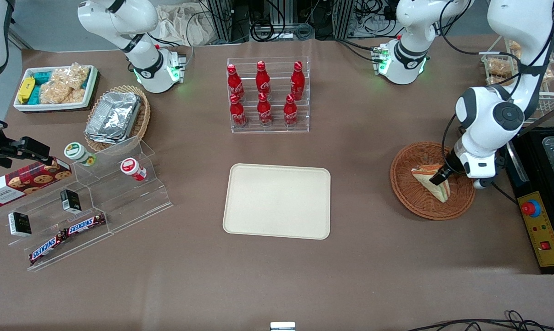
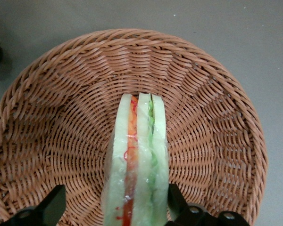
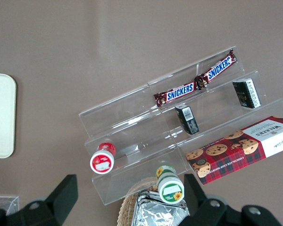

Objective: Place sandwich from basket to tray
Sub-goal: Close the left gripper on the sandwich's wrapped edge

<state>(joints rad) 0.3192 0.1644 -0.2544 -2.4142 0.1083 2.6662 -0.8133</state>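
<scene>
The sandwich (image 1: 432, 185) is a wrapped wedge standing on edge in the round reddish-brown wicker basket (image 1: 403, 193), toward the working arm's end of the table. In the left wrist view the sandwich (image 2: 139, 165) shows pale bread with orange-red and green layers, and the basket (image 2: 61, 117) lies all round it. My left gripper (image 1: 442, 176) is above the basket and open, and in the left wrist view it (image 2: 114, 203) straddles the sandwich. One finger (image 2: 177, 200) is right beside the wrap and the other (image 2: 54, 205) stands apart. The cream tray (image 1: 277, 202) lies flat mid-table.
A clear rack of red cola bottles (image 1: 267, 94) stands farther from the front camera than the tray. A black control box with a red button (image 1: 532, 209) sits close beside the basket. Clear stepped shelves with snacks (image 1: 84, 202) and a tan basket with foil trays (image 1: 116, 117) lie toward the parked arm's end.
</scene>
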